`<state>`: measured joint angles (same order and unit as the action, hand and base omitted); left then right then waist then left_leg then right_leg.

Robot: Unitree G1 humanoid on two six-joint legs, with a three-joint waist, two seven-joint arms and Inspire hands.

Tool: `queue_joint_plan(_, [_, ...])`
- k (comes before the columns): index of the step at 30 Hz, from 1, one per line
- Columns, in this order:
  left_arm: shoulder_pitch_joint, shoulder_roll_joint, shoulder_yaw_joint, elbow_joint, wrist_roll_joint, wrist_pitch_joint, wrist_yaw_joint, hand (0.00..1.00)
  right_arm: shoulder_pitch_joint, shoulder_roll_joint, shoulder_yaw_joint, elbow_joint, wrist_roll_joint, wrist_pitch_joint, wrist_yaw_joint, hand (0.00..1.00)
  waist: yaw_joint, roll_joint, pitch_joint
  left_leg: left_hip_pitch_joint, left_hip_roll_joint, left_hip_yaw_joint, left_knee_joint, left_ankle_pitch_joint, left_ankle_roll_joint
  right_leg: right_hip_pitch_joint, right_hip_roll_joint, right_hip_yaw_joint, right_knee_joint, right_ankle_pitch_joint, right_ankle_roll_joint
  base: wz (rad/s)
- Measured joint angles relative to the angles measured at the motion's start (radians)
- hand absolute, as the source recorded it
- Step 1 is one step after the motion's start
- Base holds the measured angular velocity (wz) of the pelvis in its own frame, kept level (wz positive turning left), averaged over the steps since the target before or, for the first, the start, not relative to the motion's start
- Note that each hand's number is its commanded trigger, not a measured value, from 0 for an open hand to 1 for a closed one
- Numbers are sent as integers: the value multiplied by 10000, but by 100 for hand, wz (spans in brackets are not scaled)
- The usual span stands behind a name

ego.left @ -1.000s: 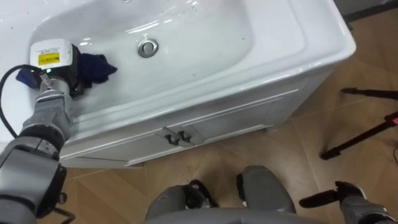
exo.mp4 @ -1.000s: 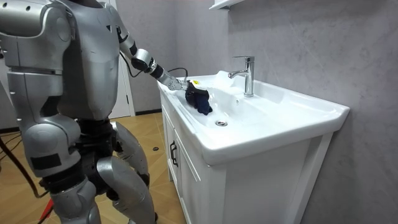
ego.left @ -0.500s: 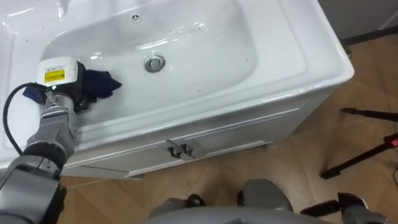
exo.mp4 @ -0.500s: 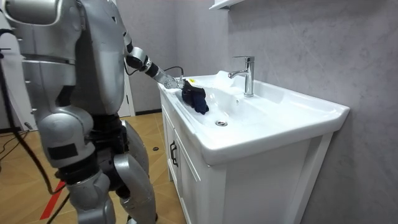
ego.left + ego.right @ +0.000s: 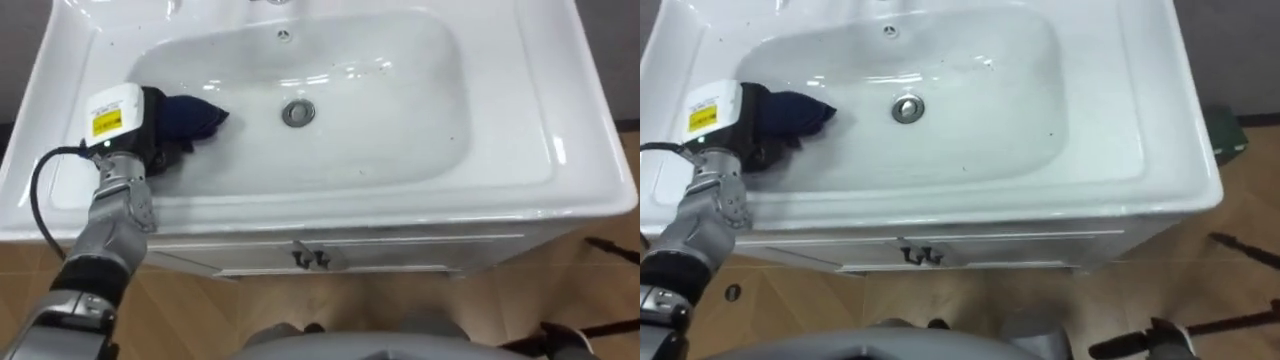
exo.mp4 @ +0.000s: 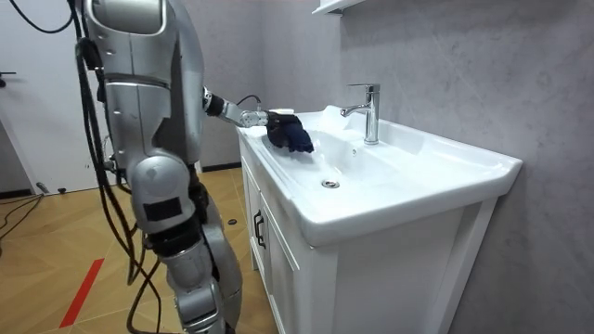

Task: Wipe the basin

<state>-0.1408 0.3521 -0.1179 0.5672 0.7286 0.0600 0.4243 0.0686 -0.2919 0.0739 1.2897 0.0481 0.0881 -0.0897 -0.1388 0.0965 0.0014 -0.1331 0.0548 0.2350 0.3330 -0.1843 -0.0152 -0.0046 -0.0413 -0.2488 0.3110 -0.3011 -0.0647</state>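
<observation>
My left hand is at the left inner wall of the basin. My fingers are clamped on a dark blue cloth. Most of their length is covered by the back of the hand or lost against the dark fabric, so the exact grip is hard to make out. The cloth bunches out just beyond my fingers, toward the middle of the bowl, and lies against the sloping wall. The drain is further out past the cloth and apart from it. The overflow hole is further still, on the back wall. The tap stands on the worktop behind the bowl, well away from my fingers. In the left eye view the top edge cuts it off. Below my wrist are the white cabinet and its two door handles.

My right hand is low at the bottom edge, cut off and indistinct.

In the room view I stand at the cabinet front, left arm reaching over the rim.
</observation>
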Motion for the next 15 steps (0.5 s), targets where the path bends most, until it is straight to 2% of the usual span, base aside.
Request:
queue_joint_plan(3, [528,-154,147,-1115,-324,13,0,100,138,159,1,-22,-241,1,195,0,119,-131,-2,332,-56,-5,-148,0,0,311,-23,-25,-90,11,19,0])
queue_joint_plan(4, [656,-317,267,-1554,-360,14,-2,100,205,227,0,-24,-245,-10,222,0,159,-193,-15,424,-83,-20,-189,0,0,454,-25,-1,-230,19,34,0])
queue_joint_plan(7, [725,-542,374,-2505,-423,-48,20,100,279,343,1,-29,-421,-17,284,0,368,-277,-11,601,-124,-85,-280,0,0,686,-15,-9,-410,56,94,2])
queue_joint_plan(11, [723,-557,387,-3128,-515,-241,192,100,303,427,0,-24,-570,1,261,0,391,-276,-10,812,-200,-294,-282,-1,0,999,-20,-74,-558,94,142,2])
queue_joint_plan(15, [734,-557,411,-3168,-516,-386,485,100,392,503,-26,-18,-621,-1,171,0,491,-270,-10,943,-234,-457,-289,0,0,1136,-21,-48,-568,94,143,1])
